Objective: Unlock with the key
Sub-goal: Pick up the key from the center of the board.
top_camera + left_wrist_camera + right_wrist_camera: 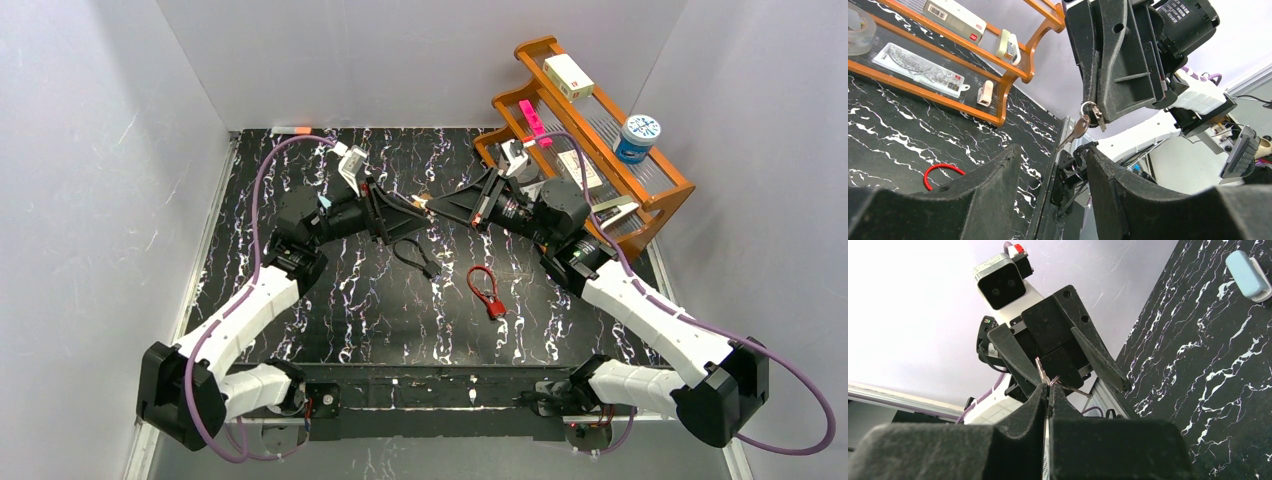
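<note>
My right gripper [434, 207] is held above the middle of the table, shut on a key ring [1088, 108]. A silver key [1077, 131] hangs from that ring. In the right wrist view the ring and key [1041, 369] stick out just past my pinched right gripper [1049, 387]. My left gripper [1053, 151] faces it tip to tip and is open, its fingers either side of the dangling key without touching it. A red padlock [494, 304] with a red cable loop lies on the black marble table [330, 310], below and right of both grippers.
A black cable loop [415, 255] lies left of the red padlock. A wooden shelf rack [660, 205] stands at the back right with a white box [568, 75], a white-lidded blue jar [637, 138] and small items. White walls enclose the table.
</note>
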Robot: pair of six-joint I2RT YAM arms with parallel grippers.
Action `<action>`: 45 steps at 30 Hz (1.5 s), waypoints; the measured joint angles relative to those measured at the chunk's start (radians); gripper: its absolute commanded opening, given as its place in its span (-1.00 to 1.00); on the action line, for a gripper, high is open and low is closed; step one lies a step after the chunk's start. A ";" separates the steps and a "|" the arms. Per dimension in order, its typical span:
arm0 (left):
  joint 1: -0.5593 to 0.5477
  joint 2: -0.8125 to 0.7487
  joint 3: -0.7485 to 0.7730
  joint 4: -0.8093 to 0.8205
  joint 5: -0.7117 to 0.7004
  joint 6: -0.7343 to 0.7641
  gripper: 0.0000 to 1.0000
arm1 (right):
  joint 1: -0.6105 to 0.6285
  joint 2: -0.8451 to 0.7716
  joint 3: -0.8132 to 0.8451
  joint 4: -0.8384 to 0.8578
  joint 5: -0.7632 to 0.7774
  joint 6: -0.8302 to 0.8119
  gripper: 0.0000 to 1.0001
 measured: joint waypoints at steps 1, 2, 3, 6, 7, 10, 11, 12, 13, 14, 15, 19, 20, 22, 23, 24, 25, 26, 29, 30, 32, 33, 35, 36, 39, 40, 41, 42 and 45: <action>-0.001 0.003 0.000 0.000 0.000 -0.002 -0.02 | 0.000 0.001 0.000 0.000 -0.002 0.002 -0.97; -0.001 0.005 0.000 0.000 -0.001 -0.003 -0.01 | 0.000 0.002 0.000 0.000 -0.003 0.005 -0.97; -0.001 0.007 0.000 0.000 -0.002 -0.002 -0.01 | 0.000 0.003 0.000 0.000 -0.006 0.009 -0.97; -0.003 0.012 0.006 0.002 -0.005 -0.001 0.00 | 0.000 0.010 0.000 0.006 -0.014 0.021 -0.97; -0.004 0.013 0.008 0.005 -0.007 0.000 0.00 | 0.000 0.013 0.000 0.010 -0.016 0.024 -0.97; -0.005 0.013 0.009 0.031 -0.016 -0.008 -0.10 | 0.000 0.024 -0.001 0.027 -0.019 0.047 -0.97; -0.005 0.013 0.009 0.045 -0.021 -0.013 -0.18 | 0.000 0.026 -0.003 0.032 -0.020 0.055 -0.97; -0.006 0.013 0.009 0.054 -0.024 -0.019 -0.30 | 0.000 0.026 -0.005 0.039 -0.020 0.061 -0.97; -0.007 0.013 0.009 0.063 -0.026 -0.024 -0.42 | -0.001 0.026 -0.006 0.045 -0.020 0.069 -0.97; -0.008 0.013 0.009 0.070 -0.027 -0.028 -0.49 | -0.002 0.026 -0.006 0.050 -0.020 0.073 -0.97; -0.010 0.013 0.009 0.076 -0.026 -0.033 -0.55 | -0.002 0.026 -0.006 0.054 -0.020 0.076 -0.97; -0.012 0.013 0.009 0.095 -0.023 -0.045 -0.73 | -0.008 0.026 -0.006 0.072 -0.019 0.091 -0.97; -0.012 0.013 0.009 0.097 -0.023 -0.047 -0.86 | -0.009 0.026 -0.006 0.074 -0.020 0.094 -0.97; -0.012 0.011 0.009 0.101 -0.023 -0.052 -1.00 | -0.012 0.026 -0.006 0.074 -0.020 0.098 -0.97; -0.012 0.011 0.009 0.102 -0.025 -0.053 -1.00 | -0.013 0.026 -0.006 0.075 -0.020 0.099 -0.97; -0.012 0.010 0.009 0.105 -0.024 -0.056 -1.00 | -0.014 0.026 -0.006 0.074 -0.018 0.099 -0.97; -0.013 0.008 0.009 0.107 -0.026 -0.055 -1.00 | -0.014 0.028 -0.006 0.074 -0.020 0.101 -0.97; -0.015 0.005 0.009 0.107 -0.029 -0.055 -1.00 | -0.014 0.029 -0.006 0.075 -0.021 0.101 -0.97; -0.015 0.004 0.009 0.107 -0.036 -0.055 -1.00 | -0.015 0.029 -0.006 0.075 -0.020 0.101 -0.97; -0.015 0.004 0.009 0.106 -0.037 -0.055 -1.00 | -0.015 0.029 -0.006 0.074 -0.020 0.102 -0.89; -0.015 0.004 0.008 0.103 -0.039 -0.055 -1.00 | -0.016 0.029 -0.006 0.072 -0.018 0.101 -0.51; -0.015 0.004 0.008 0.098 -0.039 -0.054 -1.00 | -0.017 0.029 -0.006 0.069 -0.016 0.101 -0.28; -0.015 0.002 0.008 0.074 -0.039 -0.049 -1.00 | -0.018 0.028 -0.006 0.053 -0.003 0.101 0.10; -0.015 0.000 0.008 0.058 -0.039 -0.045 -1.00 | -0.019 0.026 -0.008 0.043 0.009 0.097 0.19; -0.015 -0.016 0.007 -0.024 -0.037 -0.011 -1.00 | -0.021 0.005 -0.029 0.020 0.046 0.104 0.33; -0.015 -0.026 0.007 -0.065 -0.034 0.008 -1.00 | -0.021 -0.008 -0.041 0.009 0.065 0.100 0.36; -0.015 -0.039 0.007 -0.115 -0.026 0.032 -1.00 | -0.021 -0.023 -0.053 -0.003 0.080 0.096 0.37; -0.015 -0.050 0.008 -0.152 -0.022 0.050 -1.00 | -0.021 -0.037 -0.063 -0.013 0.094 0.090 0.38; -0.015 -0.082 0.024 -0.337 -0.016 0.150 -1.00 | -0.021 -0.081 -0.078 -0.051 0.132 0.031 0.41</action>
